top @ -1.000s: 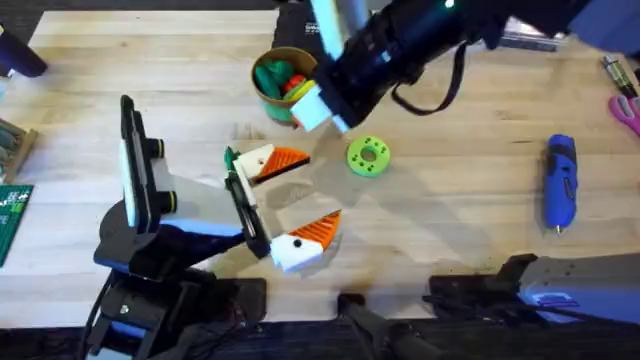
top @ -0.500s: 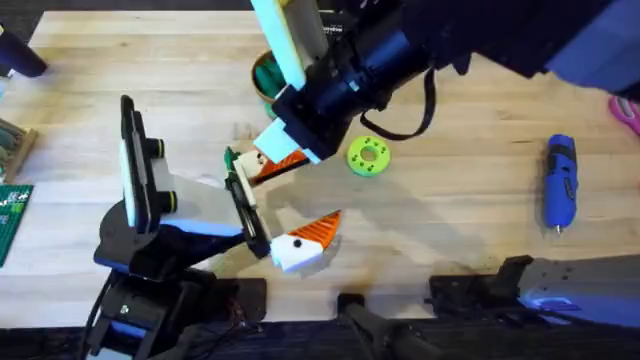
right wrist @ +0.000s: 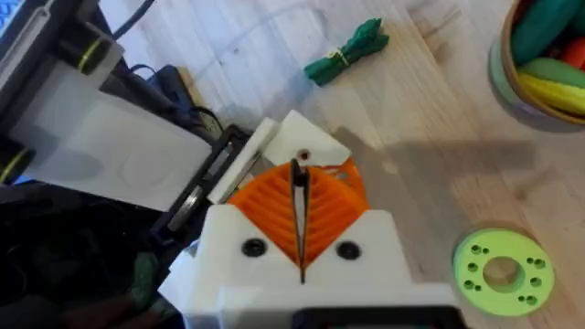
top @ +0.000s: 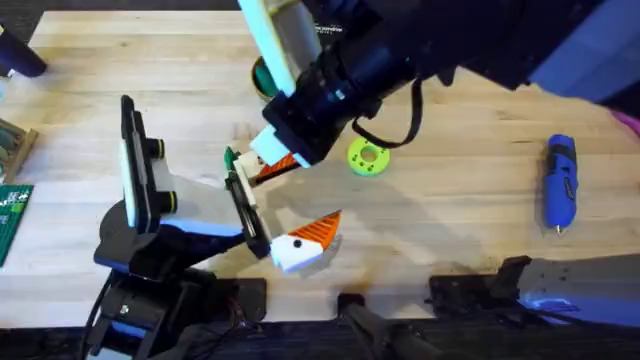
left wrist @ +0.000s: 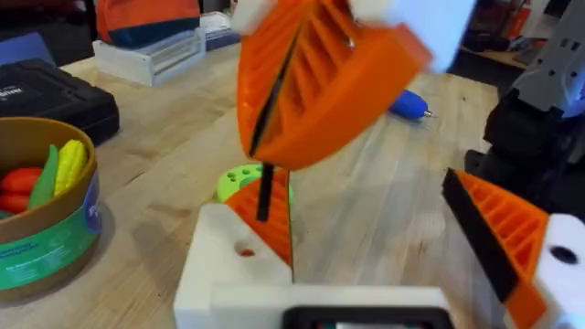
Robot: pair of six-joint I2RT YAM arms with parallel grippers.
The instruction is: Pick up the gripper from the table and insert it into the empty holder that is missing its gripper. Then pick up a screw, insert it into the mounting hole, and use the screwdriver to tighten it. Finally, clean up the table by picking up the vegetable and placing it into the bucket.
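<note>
The gripper point(top: 291, 163), an orange tip, sits in the upper white mount point(right wrist: 297, 140) of the left gripper point(top: 300, 200), whose fingers are spread. Directly above it, the right gripper point(right wrist: 299, 196) has its pads pressed together on a thin black rod point(left wrist: 265, 192). The vegetable point(right wrist: 345, 53) lies on the table point(top: 460, 215) beside the mount. The bucket point(left wrist: 50, 239) holds red, yellow and green toys. The screwdriver point(top: 559, 185) lies well apart, to the right.

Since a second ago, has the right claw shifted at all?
Yes. In the overhead view the right claw has dropped from beside the bucket toward the near-left, away from the green disc, onto the gripper.
</note>
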